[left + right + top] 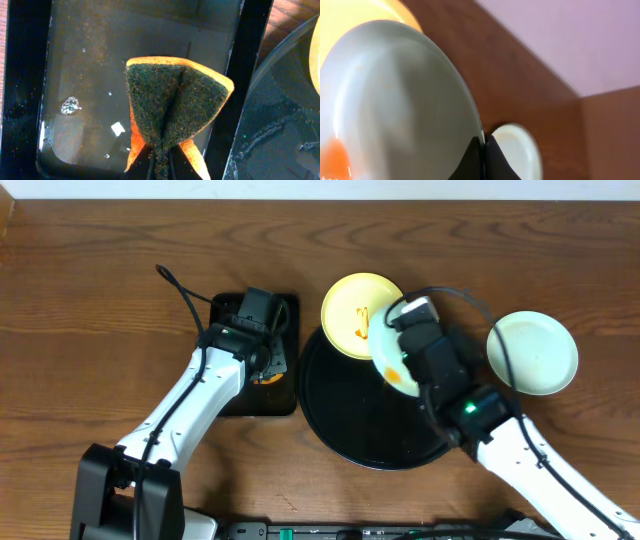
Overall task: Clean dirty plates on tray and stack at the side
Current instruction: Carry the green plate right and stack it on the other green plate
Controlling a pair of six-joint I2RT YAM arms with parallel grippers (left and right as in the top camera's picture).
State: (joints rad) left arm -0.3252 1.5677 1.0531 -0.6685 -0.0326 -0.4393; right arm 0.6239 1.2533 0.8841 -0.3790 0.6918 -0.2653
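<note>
1. The left gripper (161, 159) was clamped tight on a sponge (175, 100). The sponge had an orange body and a dark green scouring face, and it was pinched hard enough to fold along its middle.
2. I saw that sponge hanging over the small rectangular black tray (90, 60), which sat on the worktop (100, 280) just left of the round tray (350, 420). In the left wrist view the rectangular tray's floor carried a film of water and a few droplets.
3. The right gripper (483, 150) was closed on the rim of a pale blue-green plate (395, 110), with one finger on each side of the edge.
4. That plate was lifted and steeply tilted above the far part of the round tray. An orange sauce smear (396, 376) showed on its near side.
5. The pale yellow plate (355, 310) lay across the far-left rim of the round tray, just left of the held plate, with a thin orange squiggle on its face. From overhead I could not tell whether the two plates touched.
6. The second blue-green plate (535, 352) sat flat on the worktop, right of the round tray and off it. I saw no sauce marks on its face.
</note>
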